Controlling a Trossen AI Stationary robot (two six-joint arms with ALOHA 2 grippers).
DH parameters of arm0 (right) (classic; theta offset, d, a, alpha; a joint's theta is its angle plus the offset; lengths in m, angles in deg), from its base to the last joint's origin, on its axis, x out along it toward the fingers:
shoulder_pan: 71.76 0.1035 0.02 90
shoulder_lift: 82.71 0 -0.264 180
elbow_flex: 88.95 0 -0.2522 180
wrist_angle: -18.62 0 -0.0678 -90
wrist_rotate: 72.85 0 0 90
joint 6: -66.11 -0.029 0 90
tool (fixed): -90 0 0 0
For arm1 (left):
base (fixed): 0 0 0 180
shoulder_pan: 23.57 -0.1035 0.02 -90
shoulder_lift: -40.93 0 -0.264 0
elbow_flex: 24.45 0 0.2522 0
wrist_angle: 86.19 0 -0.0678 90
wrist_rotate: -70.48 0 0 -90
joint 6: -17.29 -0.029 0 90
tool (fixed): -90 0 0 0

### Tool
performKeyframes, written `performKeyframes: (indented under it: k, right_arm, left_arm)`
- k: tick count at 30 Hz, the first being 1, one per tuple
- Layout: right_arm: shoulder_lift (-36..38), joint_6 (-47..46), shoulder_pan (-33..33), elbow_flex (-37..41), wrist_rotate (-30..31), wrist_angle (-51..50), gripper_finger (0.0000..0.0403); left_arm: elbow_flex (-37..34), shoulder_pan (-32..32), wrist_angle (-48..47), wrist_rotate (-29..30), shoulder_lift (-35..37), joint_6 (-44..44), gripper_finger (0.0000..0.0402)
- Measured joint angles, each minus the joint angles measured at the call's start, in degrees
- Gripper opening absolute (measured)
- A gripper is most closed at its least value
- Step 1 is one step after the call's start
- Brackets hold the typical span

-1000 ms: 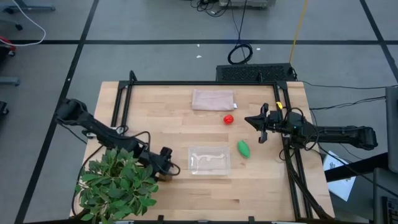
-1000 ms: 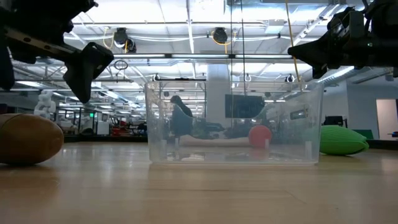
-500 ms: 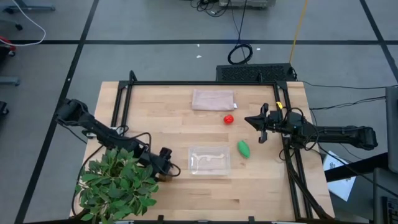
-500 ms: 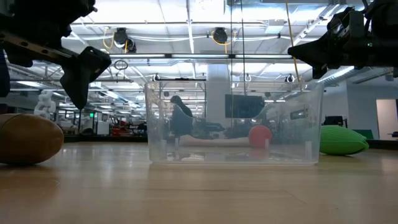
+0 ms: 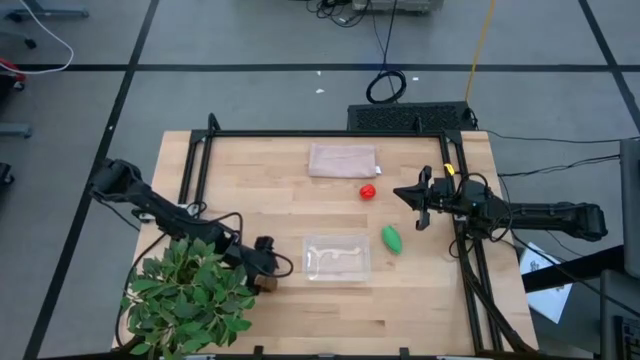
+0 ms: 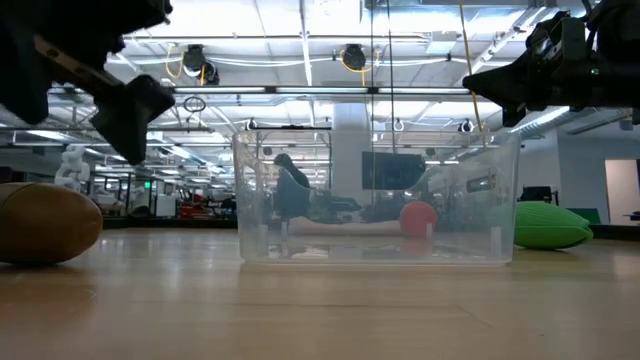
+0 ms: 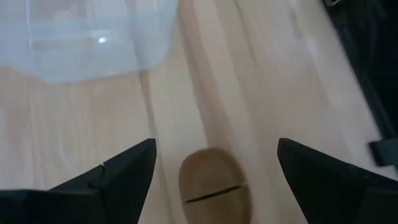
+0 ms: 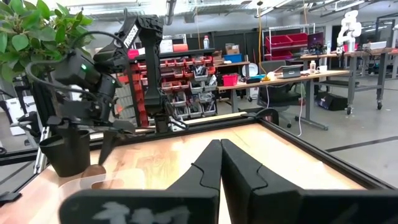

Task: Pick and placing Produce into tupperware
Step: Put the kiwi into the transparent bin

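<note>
Worktop (image 5: pixel 300 210) of pale wood carries one clear plastic tupperware (image 5: pixel 336 257) and three fruits; left pincer (image 7: pixel 211 171) gapes wide over brown fuzzy kiwi (image 7: pixel 214 185), right pincer (image 8: pixel 221 163) closed, empty.

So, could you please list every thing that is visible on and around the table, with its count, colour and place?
Kiwi: one, brown, on the table left of the tupperware, beside the plant.
Tomato: one, red, on the table beyond the tupperware.
Green oval fruit: one, bright green, right of the tupperware.
Tupperware: one, clear, middle of the table, nothing inside.
Flat rectangle: one, pinkish-beige, far side of the table.
Potted plant: one, leafy green, near left corner.
Table: one, light wood, black frame.
Left gripper: one, dark, open, over the kiwi.
Right gripper: one, dark, shut, at the right edge.
</note>
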Motion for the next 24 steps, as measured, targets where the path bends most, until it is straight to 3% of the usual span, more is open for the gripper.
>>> performKeyframes:
  k: [10, 18, 24]
  right_arm:
    - [0.0, 0.0, 0.0, 0.0, 0.0, -1.8, 0.0]
    - [-0.2, 0.0, 0.0, 0.0, 0.0, -2.2, 0.0]
    - [-0.3, -1.1, 0.0, 0.0, 0.0, -2.1, 0.0]
  left_arm:
    - [3.1, 0.6, -4.5, 1.2, -2.6, 0.2, 0.0342]
    - [17.2, 1.0, -21.0, 3.1, -11.6, -3.7, 0.0342]
    - [20.6, 1.0, -24.5, 2.5, -12.9, -0.9, 0.0342]
